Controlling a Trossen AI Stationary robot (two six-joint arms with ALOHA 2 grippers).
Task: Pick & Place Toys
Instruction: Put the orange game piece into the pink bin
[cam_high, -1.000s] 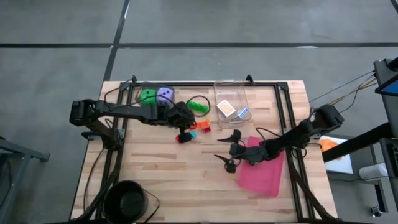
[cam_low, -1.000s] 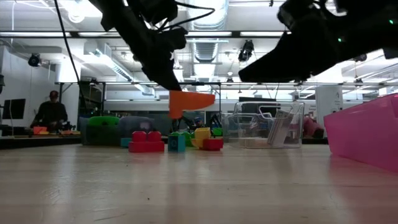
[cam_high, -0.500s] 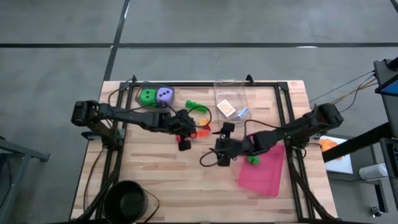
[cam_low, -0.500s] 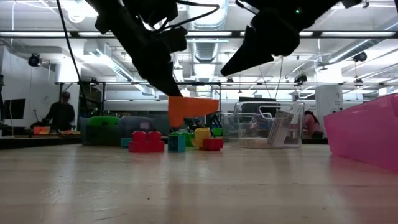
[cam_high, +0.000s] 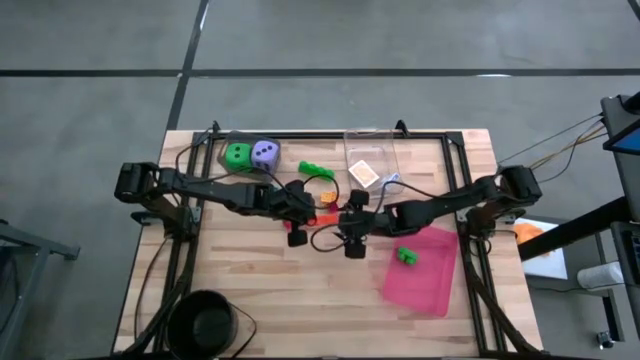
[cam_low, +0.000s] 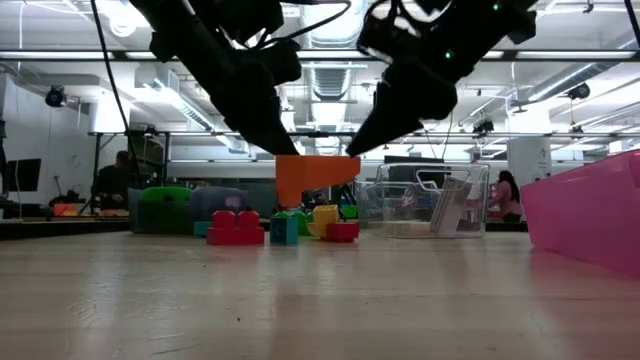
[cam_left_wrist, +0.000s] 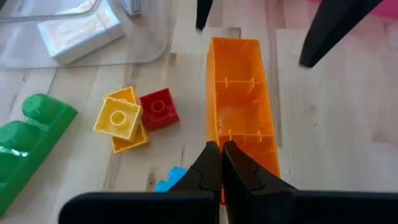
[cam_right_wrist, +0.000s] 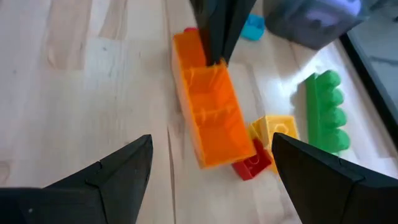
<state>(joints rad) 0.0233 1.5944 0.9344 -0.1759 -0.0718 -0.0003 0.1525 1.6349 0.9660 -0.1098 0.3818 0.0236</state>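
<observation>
Table: pale wooden planks, filling the centre of the high view, edged by a dark frame.
Pink tray: set at the lower right of the table in the high view; one small green brick lies inside it near its upper edge.
Clear plastic box: placed at the upper middle of the table; an orange-white packet is seen lying flat in it.
Dice: a green die and a purple die, both dotted, are found touching side by side at the upper left of the table.
Left gripper: clenched on one long side wall of the orange brick, at mid-table in the high view.
Orange brick: long and hollow, its open underside with inner ribs is shown to the left wrist view; in the low view it is held clear of the tabletop.
Right gripper: spread wide with nothing between its fingers, just to the right of the orange brick at mid-table in the high view.
Long green brick: studded, lying right of the dice, above the grippers.
Small bricks: a yellow brick and a red brick rest touching on the wood beside the orange brick; a blue brick is partly seen near the left fingers.
</observation>
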